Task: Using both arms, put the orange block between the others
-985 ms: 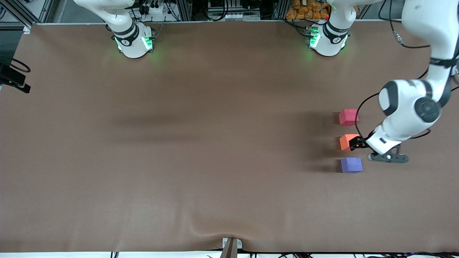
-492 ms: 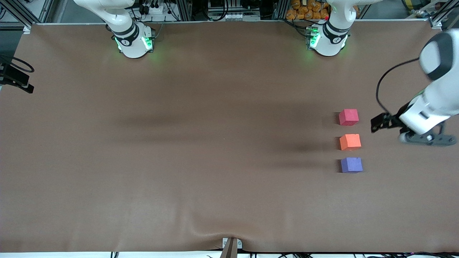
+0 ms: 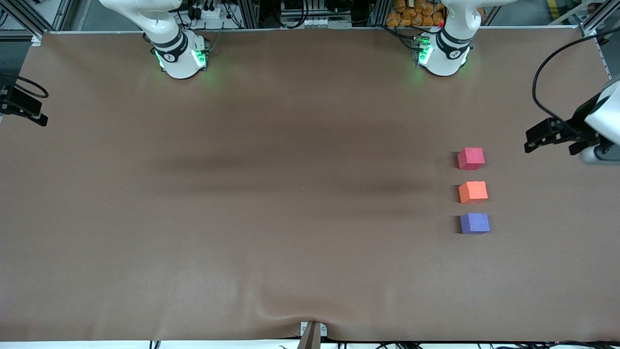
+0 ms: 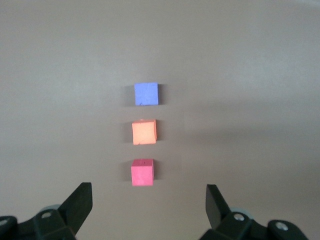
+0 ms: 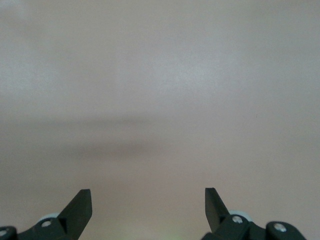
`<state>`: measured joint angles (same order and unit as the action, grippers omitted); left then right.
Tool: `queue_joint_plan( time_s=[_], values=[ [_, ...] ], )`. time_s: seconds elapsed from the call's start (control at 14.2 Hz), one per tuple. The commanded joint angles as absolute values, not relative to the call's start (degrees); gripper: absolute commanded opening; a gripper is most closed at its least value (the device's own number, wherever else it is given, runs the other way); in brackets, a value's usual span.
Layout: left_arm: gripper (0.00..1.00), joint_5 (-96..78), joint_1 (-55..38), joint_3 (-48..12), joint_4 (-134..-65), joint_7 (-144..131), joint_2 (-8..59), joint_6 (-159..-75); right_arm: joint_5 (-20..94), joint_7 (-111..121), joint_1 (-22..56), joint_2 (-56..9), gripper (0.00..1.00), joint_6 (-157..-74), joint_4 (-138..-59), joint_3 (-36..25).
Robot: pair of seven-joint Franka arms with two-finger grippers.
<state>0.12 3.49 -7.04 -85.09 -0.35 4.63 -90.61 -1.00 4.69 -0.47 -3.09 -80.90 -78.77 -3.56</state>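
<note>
The orange block (image 3: 473, 192) (image 4: 144, 132) rests on the table between the others, in one straight row with small gaps. The pinkish-red cube (image 3: 471, 158) (image 4: 142, 172) lies farther from the front camera and the purple-blue cube (image 3: 474, 223) (image 4: 146, 94) nearer. My left gripper (image 3: 533, 138) (image 4: 148, 192) is open and empty, raised off the table beside the row, toward the left arm's end. My right gripper (image 5: 147, 192) is open and empty over bare table. In the front view only its dark hand (image 3: 22, 109) shows, at the table's edge on the right arm's end.
The brown table cover (image 3: 290, 218) has a small wrinkle at its front edge (image 3: 271, 310). Both arm bases (image 3: 181, 55) (image 3: 443, 53) stand along the edge farthest from the front camera. A black cable (image 3: 542, 82) loops off the left arm.
My left gripper drew back from the orange block, rising and moving toward the left arm's end of the table. The orange block stayed in the row. The right arm barely moved.
</note>
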Motion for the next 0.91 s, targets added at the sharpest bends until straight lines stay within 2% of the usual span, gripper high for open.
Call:
queue_joint_plan(
  time_s=[0.0,0.28,0.84],
  values=[
    [1.00,-0.8,2.8,-6.9,-87.4,-0.4,1.4,-88.9,-1.4,5.2,-0.2,-1.9,1.00,-81.1,-80.0,-3.5],
    [1.00,-0.9,-0.8,-2.8,-92.9,-0.8,-2.4,-89.5,-1.4,5.2,-0.2,-1.9,1.00,-81.0,-80.0,-3.5],
    [1.00,-0.6,-0.4,-2.0,-90.4,-0.2,-2.2,-87.5,-1.4,5.2,0.2,-1.9,1.00,-80.9,-80.0,-3.5]
  ],
)
